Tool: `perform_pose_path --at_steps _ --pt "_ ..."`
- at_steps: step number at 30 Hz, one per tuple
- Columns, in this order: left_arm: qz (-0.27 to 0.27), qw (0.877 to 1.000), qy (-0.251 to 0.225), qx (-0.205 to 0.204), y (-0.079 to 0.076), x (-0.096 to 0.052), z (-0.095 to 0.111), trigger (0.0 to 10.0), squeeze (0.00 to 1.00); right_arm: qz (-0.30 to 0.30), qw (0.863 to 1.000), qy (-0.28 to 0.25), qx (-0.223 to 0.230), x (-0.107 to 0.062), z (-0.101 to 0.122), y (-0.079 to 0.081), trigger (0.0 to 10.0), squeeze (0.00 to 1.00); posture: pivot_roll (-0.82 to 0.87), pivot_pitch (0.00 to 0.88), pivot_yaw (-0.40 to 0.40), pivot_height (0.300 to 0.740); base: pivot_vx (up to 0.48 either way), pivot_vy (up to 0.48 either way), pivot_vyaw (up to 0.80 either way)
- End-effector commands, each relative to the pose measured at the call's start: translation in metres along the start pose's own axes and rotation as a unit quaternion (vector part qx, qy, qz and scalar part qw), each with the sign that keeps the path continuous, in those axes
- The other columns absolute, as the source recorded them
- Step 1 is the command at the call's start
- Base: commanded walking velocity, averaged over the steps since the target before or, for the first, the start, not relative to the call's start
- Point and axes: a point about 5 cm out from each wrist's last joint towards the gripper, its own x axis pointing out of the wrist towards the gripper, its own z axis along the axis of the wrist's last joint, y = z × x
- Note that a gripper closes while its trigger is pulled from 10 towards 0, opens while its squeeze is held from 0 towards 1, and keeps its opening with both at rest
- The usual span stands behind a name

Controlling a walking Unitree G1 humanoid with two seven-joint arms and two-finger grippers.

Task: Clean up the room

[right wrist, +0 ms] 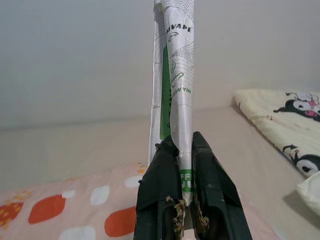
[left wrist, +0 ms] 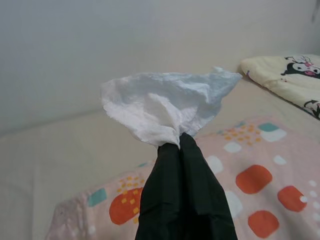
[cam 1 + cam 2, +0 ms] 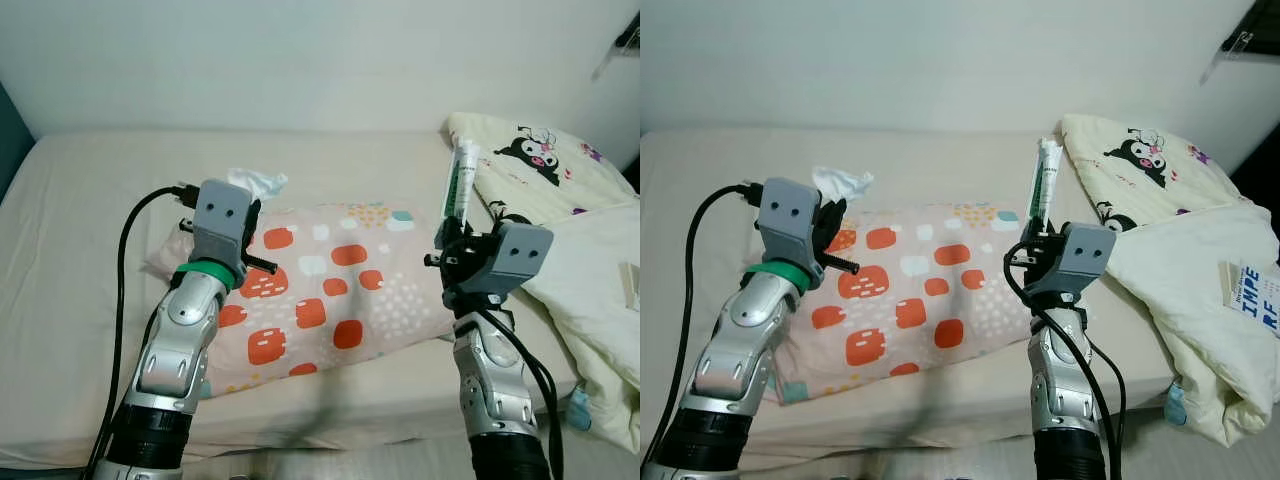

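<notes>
A crumpled white tissue (image 2: 165,102) is held aloft above the bed; a green-and-white tube (image 1: 173,75) stands upright, pinched at its base.

Tube (image 1: 172,75) print too small to read in full, its top cut by frame edge at 12 o'clock. Label (image 3: 1252,296) on the cream blanket (image 3: 1180,290) cut off at 3 o'clock (only "IMPE" and "RF" legible). Pillow (image 3: 330,295) partly behind both arms.

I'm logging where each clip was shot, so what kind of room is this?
Most likely a bedroom: a bed with a beige sheet against a plain wall, a pillow with orange patches lying on it, and a cream cartoon-print quilt heaped at its right end.
</notes>
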Motion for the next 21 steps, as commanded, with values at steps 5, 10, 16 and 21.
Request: perform_pose_path --at_steps 5,10,16,21 --pt "-0.005 1.0 0.006 0.005 -0.0018 -0.0014 -0.0036 10.0 0.0 0.013 1.0 0.007 -0.025 -0.0045 -0.0056 -0.0004 10.0 0.0 0.07 0.047 -0.045 0.74 0.0 0.0 0.77" --pt "-0.009 1.0 0.008 0.007 -0.0046 -0.0019 -0.0057 10.0 0.0 0.015 1.0 0.01 -0.018 -0.005 -0.0052 0.001 10.0 0.0 0.07 0.05 -0.042 0.74 0.0 0.0 0.75" --pt "-0.009 1.0 0.008 0.007 -0.0051 -0.0014 -0.0058 10.0 0.0 0.014 1.0 0.012 -0.016 -0.0056 -0.0051 -0.0001 10.0 0.0 0.07 0.05 -0.042 0.74 0.0 0.0 0.74" --pt "-0.01 1.0 0.009 0.009 -0.0051 -0.0003 -0.0058 10.0 0.0 0.019 1.0 0.009 -0.014 -0.0057 -0.0049 0.0016 10.0 0.0 0.08 0.051 -0.039 0.74 0.0 0.0 0.73"
